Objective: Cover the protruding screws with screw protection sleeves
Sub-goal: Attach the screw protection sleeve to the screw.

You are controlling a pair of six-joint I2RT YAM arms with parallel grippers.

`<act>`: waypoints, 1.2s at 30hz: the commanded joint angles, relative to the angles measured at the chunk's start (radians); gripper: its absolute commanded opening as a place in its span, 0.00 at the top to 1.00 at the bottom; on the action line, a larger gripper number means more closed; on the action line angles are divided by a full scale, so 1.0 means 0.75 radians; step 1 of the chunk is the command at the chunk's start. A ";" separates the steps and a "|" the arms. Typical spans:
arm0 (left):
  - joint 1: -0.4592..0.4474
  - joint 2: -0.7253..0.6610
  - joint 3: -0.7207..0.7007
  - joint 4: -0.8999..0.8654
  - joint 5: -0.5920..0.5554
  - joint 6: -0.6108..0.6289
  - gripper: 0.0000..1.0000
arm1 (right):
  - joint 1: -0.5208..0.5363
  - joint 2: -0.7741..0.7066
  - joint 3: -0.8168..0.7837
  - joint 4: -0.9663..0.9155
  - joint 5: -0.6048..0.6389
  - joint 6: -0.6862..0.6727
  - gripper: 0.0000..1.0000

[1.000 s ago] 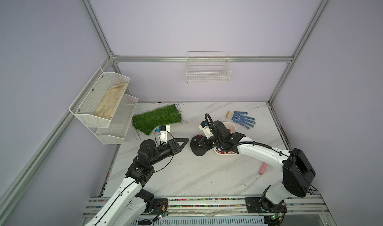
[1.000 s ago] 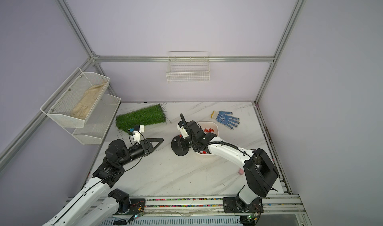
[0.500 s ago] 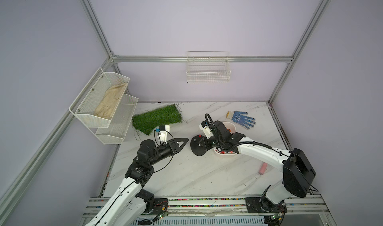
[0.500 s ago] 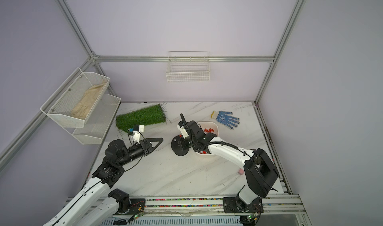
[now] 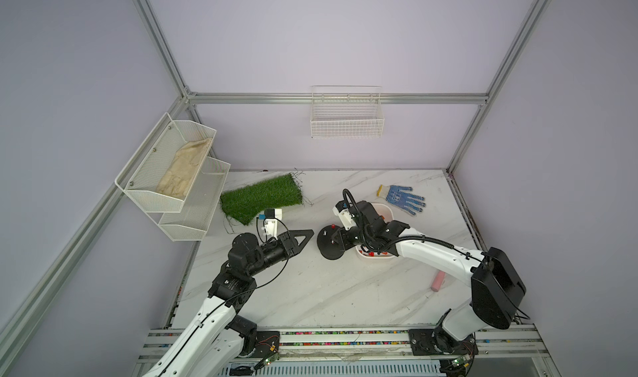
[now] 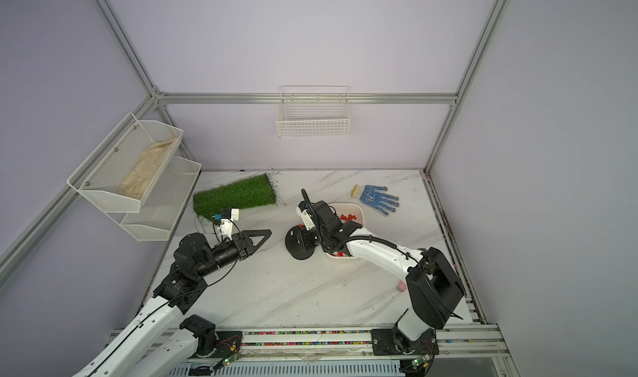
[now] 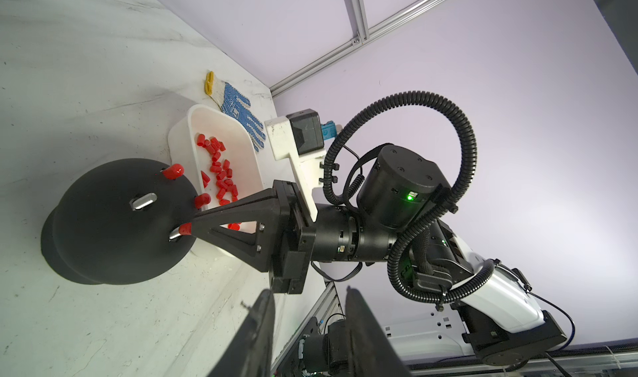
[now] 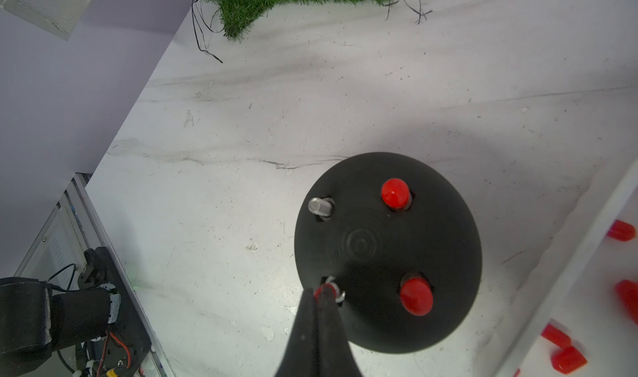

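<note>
The black dome base point(image 5: 328, 247) point(image 6: 299, 247) stands mid-table. In the right wrist view two of its screws wear red sleeves point(image 8: 395, 193) point(image 8: 416, 296), and one protruding screw point(image 8: 320, 206) point(image 7: 143, 201) is bare. My right gripper point(image 8: 324, 293) point(image 7: 190, 228) is shut on a red sleeve point(image 7: 185, 229) whose end sits on the top of another screw point(image 7: 174, 234). Several loose sleeves point(image 7: 219, 171) point(image 6: 347, 217) lie in the white tray point(image 7: 193, 116) point(image 5: 388, 213) beside the base. My left gripper point(image 7: 307, 302) point(image 5: 307, 233) hovers left of the base, open and empty.
A green grass mat point(image 5: 262, 199) lies at the back left and a blue dotted glove point(image 5: 402, 197) at the back right. A pink cylinder point(image 5: 437, 282) lies near the right arm. Wire shelves point(image 5: 172, 171) hang on the left wall, a wire basket point(image 5: 347, 116) on the back wall.
</note>
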 commanded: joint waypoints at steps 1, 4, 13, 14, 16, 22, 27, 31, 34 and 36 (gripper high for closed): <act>0.008 -0.016 -0.036 0.059 0.008 0.026 0.65 | -0.022 0.014 -0.003 -0.002 0.058 0.016 0.95; 0.009 -0.015 -0.036 0.060 0.009 0.026 0.65 | -0.021 0.028 0.007 -0.005 0.046 0.018 0.95; 0.010 -0.019 -0.042 0.057 0.009 0.026 0.65 | -0.023 0.059 0.057 -0.065 0.046 0.042 0.95; 0.010 -0.018 -0.042 0.060 0.009 0.026 0.65 | -0.023 0.063 0.069 -0.078 0.051 0.046 0.95; 0.010 -0.016 -0.041 0.066 0.011 0.024 0.65 | -0.023 0.070 0.087 -0.101 0.059 0.050 0.94; 0.010 -0.011 -0.039 0.074 0.011 0.022 0.65 | -0.023 0.102 0.134 -0.168 0.079 0.059 0.95; 0.010 -0.013 -0.038 0.070 0.013 0.022 0.65 | -0.023 0.127 0.167 -0.202 0.091 0.078 0.94; 0.010 -0.010 -0.036 0.072 0.011 0.022 0.65 | -0.023 0.137 0.195 -0.259 0.092 0.106 0.95; 0.012 -0.011 -0.036 0.074 0.011 0.022 0.65 | -0.023 0.123 0.192 -0.238 0.048 0.092 0.94; 0.011 -0.007 -0.037 0.076 0.013 0.020 0.65 | -0.023 0.136 0.219 -0.274 0.071 0.106 0.94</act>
